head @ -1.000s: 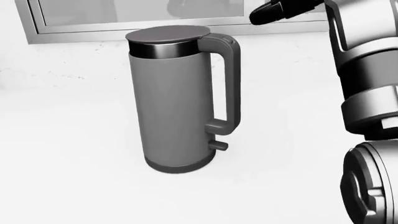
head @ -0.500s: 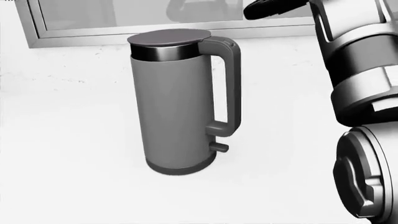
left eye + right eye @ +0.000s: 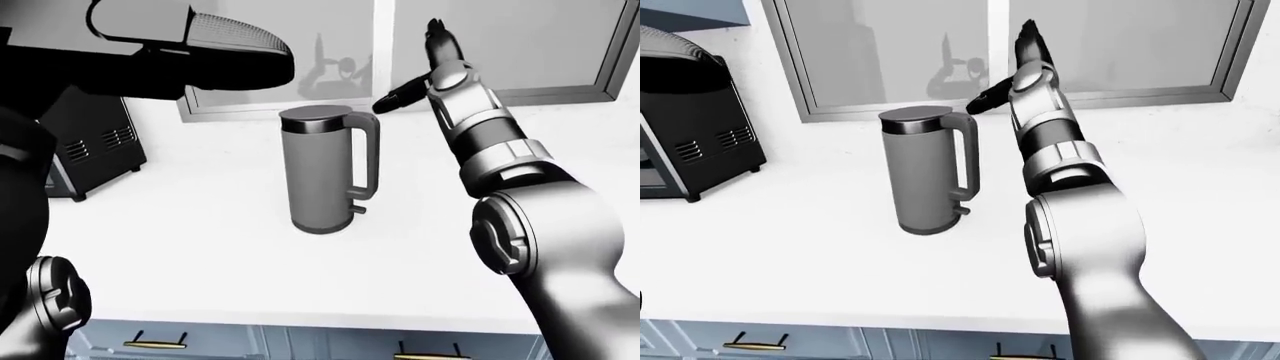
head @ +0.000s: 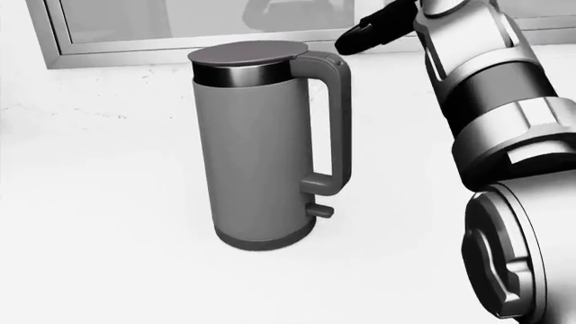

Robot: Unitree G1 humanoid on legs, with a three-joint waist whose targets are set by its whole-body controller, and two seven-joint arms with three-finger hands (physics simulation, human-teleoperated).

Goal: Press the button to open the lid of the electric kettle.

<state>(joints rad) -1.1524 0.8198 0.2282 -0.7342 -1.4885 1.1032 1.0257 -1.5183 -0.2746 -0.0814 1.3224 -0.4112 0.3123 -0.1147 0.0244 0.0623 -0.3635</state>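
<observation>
A tall grey electric kettle [image 4: 256,148] stands upright on the white counter [image 4: 99,223]. Its flat dark lid [image 4: 248,52] is shut and its handle [image 4: 338,121] faces the view's right. My right hand [image 3: 410,67] is raised just right of and above the top of the handle. Its fingers are spread: one black finger [image 4: 360,35] points left toward the handle top with a small gap, and another [image 3: 437,37] points up. It holds nothing. A large dark shape [image 3: 190,45] at the upper left of the left-eye view is my left arm, and its fingers do not show clearly.
A window with a grey frame [image 4: 135,57] runs along the wall behind the kettle. A black vented appliance [image 3: 85,150] stands on the counter at the left. Cabinet drawers with metal handles [image 3: 155,343] lie below the counter edge.
My right arm has swung left, bringing the black finger closer to the top of the kettle's handle. The kettle has not moved and its lid stays shut; the view has shifted slightly.
</observation>
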